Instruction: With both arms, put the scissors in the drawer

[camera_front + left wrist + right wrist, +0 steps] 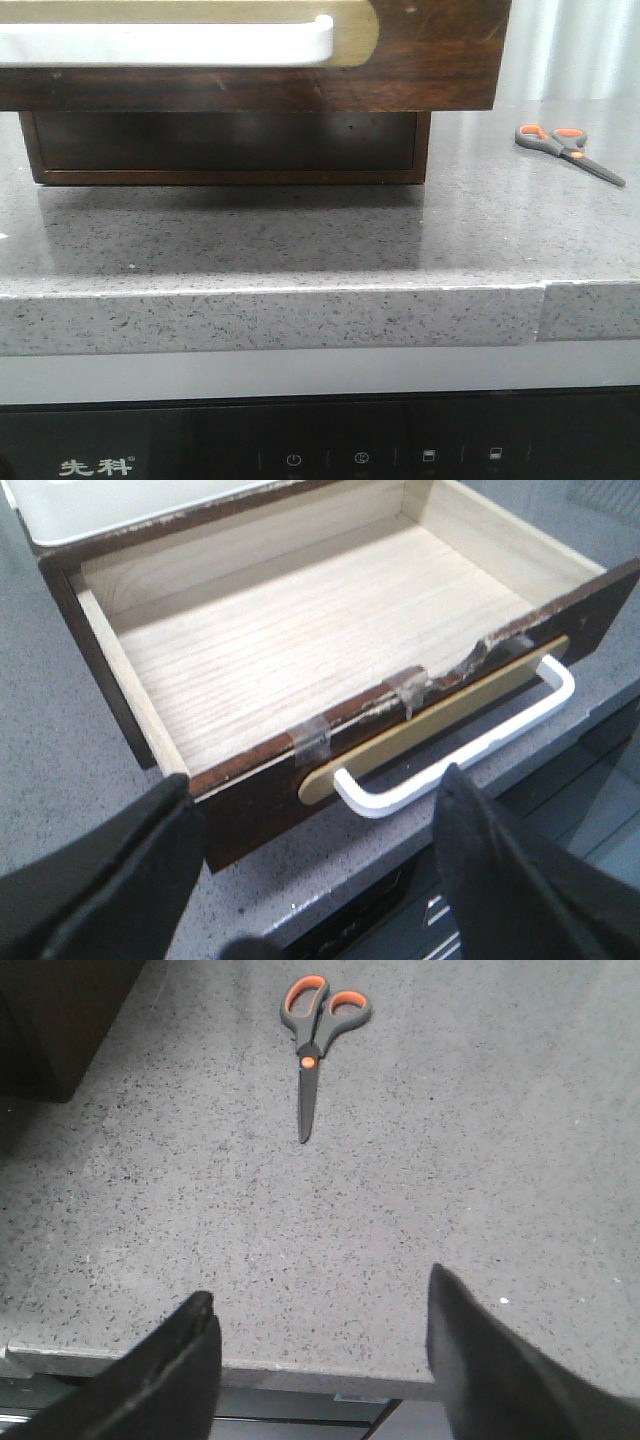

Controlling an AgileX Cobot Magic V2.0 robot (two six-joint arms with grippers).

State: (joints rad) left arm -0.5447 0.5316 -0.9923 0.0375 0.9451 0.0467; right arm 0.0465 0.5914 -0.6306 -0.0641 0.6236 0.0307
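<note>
The scissors [316, 1035] are lying flat and closed on the counter [300, 250], toward its far right corner, well apart from the cabinet [225, 150]. They are sitting free on open surface, so I am judging a top-down grasp feasible. The drawer [300, 630] is standing pulled out and empty, its white handle [470, 745] overhanging the counter's front edge, ready to receive them. I am holding the left pincer [310, 880] wide open, gripping nothing, just in front of the handle. I am holding the right pincer [320, 1360] wide open too, empty, over the front edge, aimed at the scissors.
</note>
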